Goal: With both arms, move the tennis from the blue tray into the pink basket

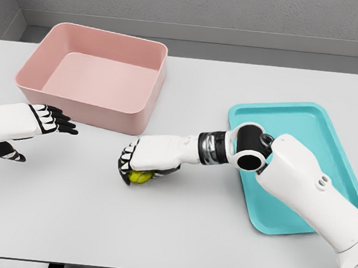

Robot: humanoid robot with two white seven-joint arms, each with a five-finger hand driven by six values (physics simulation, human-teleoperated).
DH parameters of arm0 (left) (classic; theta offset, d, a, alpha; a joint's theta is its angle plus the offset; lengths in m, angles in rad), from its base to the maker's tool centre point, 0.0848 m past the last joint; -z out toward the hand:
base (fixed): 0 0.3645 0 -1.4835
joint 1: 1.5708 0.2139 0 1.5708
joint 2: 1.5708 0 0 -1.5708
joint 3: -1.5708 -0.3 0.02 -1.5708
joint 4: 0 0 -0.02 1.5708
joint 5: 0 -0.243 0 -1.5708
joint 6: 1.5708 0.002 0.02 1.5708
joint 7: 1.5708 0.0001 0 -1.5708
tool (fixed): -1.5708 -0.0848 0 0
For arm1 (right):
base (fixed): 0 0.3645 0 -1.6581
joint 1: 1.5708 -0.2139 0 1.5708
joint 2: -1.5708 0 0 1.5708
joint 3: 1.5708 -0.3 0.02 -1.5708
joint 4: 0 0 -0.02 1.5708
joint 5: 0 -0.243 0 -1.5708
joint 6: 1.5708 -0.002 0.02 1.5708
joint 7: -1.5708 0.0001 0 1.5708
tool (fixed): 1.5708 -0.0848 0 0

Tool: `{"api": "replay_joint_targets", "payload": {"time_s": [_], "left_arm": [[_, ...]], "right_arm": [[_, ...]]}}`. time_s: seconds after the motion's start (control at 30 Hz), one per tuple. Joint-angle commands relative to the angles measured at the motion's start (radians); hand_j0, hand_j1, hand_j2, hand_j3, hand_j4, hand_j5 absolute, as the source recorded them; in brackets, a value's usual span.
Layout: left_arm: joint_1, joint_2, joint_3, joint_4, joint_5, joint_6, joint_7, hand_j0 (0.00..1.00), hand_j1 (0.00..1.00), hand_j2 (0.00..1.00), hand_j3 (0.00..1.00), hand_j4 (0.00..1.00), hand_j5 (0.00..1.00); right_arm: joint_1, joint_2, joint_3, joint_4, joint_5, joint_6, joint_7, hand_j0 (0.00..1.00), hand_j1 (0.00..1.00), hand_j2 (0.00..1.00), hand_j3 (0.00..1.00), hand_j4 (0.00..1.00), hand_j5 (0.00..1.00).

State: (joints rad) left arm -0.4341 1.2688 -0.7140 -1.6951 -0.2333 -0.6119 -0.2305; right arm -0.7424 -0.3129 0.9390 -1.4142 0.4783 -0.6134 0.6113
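While spanning nearly the whole view, white tabletop (175, 235) with open room in front; pink basket (139, 114) rear left, blue tray (265, 221) right. Left hand (47, 121) open, fingers extended. Right hand (145, 159) clasping tennis ball (140, 177) beneath palm, between basket and tray.

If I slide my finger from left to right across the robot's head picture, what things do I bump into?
left hand → pink basket → right hand holding the tennis ball → blue tray

arms: glossy white shells | joints: black, silver ring | right hand (139, 165), left hand (44, 121): black-and-white fingers
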Motion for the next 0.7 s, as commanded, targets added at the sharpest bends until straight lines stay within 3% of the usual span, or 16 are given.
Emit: {"api": "replay_joint_targets", "payload": {"time_s": [0.0,0.1,0.13,0.17,0.23,0.3,0.4,0.53,0.67], "left_arm": [[0.0,0.001,0.001,0.0,0.006,0.001,0.0,1.0,1.0,1.0,1.0,1.0,1.0],[0.0,-0.003,0.001,0.0,0.006,0.001,0.0,1.0,1.0,1.0,1.0,1.0,1.0],[0.0,-0.005,0.001,0.0,0.005,0.001,0.0,1.0,1.0,1.0,1.0,1.0,1.0],[0.002,-0.006,0.001,0.0,-0.008,0.001,0.0,1.0,1.0,1.0,1.0,1.0,1.0],[0.002,-0.02,0.001,0.0,-0.018,0.001,0.0,1.0,1.0,1.0,1.0,1.0,1.0],[0.002,-0.022,0.001,0.0,-0.026,0.001,0.0,1.0,1.0,1.0,1.0,1.0,1.0],[0.008,-0.025,0.001,0.0,-0.032,0.001,0.0,1.0,1.0,1.0,1.0,1.0,1.0],[0.009,-0.023,0.001,0.003,-0.031,0.001,0.0,1.0,1.0,1.0,1.0,1.0,1.0],[0.009,-0.025,0.001,0.005,-0.031,0.001,0.0,1.0,1.0,1.0,1.0,1.0,1.0]], "right_arm": [[0.0,0.002,0.001,0.023,0.0,0.003,0.0,0.44,0.44,0.44,0.44,0.44,0.44],[0.0,0.002,0.0,0.029,0.002,0.003,0.0,0.47,0.47,0.47,0.47,0.47,0.47],[0.002,0.002,0.0,0.028,0.002,0.003,0.0,0.56,0.56,0.56,0.56,0.56,0.56],[0.003,0.002,0.001,0.026,0.003,0.003,0.0,0.75,0.75,0.75,0.75,0.75,0.75],[0.005,0.002,0.001,0.024,0.003,0.003,0.0,0.87,0.87,0.87,0.87,0.87,0.87],[0.005,0.002,0.001,0.024,0.005,0.003,0.0,0.93,0.93,0.93,0.93,0.93,0.93],[0.005,0.002,0.0,0.023,0.039,0.003,0.0,0.99,0.99,0.99,0.99,0.99,0.99],[-0.002,0.002,-0.003,0.017,0.04,0.003,0.0,0.99,0.99,0.99,0.99,0.99,0.99],[-0.003,-0.017,-0.071,-0.084,0.071,0.003,0.0,0.99,0.99,0.99,0.99,0.99,0.99]]}}
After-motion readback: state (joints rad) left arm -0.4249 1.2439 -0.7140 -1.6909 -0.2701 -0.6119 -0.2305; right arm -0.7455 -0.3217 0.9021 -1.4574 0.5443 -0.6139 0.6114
